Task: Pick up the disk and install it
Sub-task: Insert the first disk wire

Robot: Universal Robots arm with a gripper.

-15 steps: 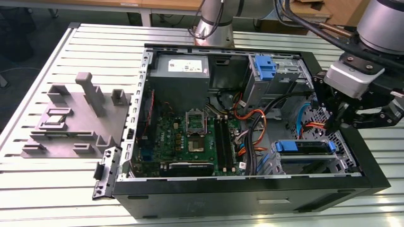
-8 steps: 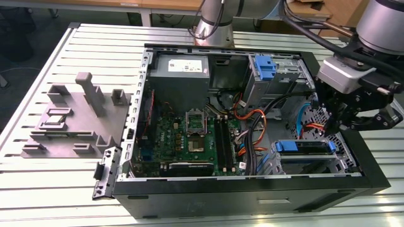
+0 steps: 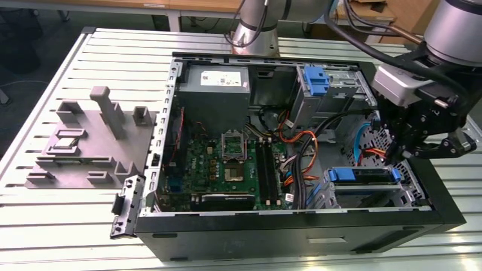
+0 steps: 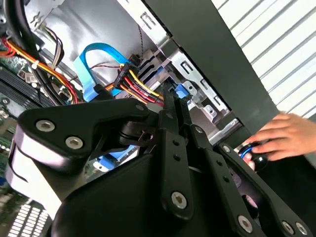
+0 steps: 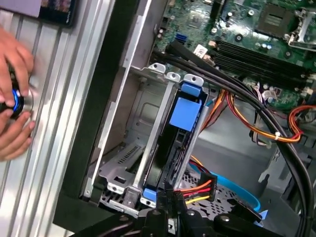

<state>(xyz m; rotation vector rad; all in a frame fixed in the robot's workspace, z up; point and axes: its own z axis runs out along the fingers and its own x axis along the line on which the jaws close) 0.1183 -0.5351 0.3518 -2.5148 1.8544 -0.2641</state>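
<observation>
Disk (image 5: 177, 143) in its blue bracket already sits in the drive cage (image 5: 123, 163) of the computer case (image 3: 421, 186), the gripper (image 3: 421, 149) narrowed just above it, holding nothing.

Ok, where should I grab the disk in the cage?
Probably by the blue carrier bracket along the exposed edge of the disk, coming straight in through the open side of the case. The disk stands on edge in the drive cage, whose walls cover its flat faces.
</observation>
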